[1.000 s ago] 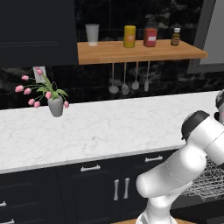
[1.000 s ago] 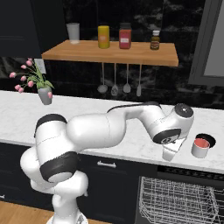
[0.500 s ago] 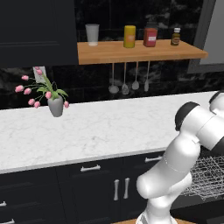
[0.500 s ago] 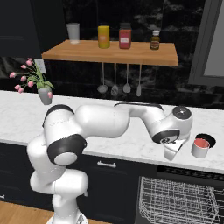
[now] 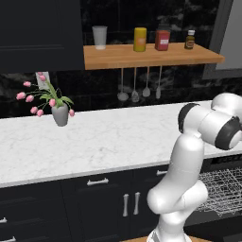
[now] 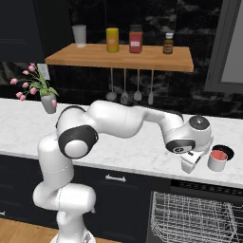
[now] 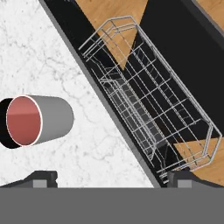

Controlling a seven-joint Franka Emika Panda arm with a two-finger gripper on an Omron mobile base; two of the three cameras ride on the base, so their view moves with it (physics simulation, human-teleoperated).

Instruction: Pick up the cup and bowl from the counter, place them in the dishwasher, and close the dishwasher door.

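Note:
A grey cup (image 6: 218, 161) with a red inside stands on the white marble counter (image 6: 137, 153) near its right end. In the hand view the cup (image 7: 48, 120) lies left of centre. A dark round rim (image 6: 228, 151) right behind it looks like the bowl, mostly hidden. My gripper (image 6: 189, 166) hovers over the counter's front edge just left of the cup, open with nothing between its fingertips (image 7: 42, 179). Below, the dishwasher's wire rack (image 6: 194, 218) is pulled out over the lowered black dishwasher door (image 7: 177, 46).
A wooden wall shelf (image 6: 121, 56) carries a glass and jars, with utensils hanging under it. A vase of pink flowers (image 5: 59, 112) stands far left on the counter. Dark cabinets with silver handles (image 5: 99, 181) run below. The rack (image 5: 222, 188) juts out by my base.
My arm's elbow and lower links have swung round, while the hand stays beside the cup. The cup has not moved and the jaws stay wide.

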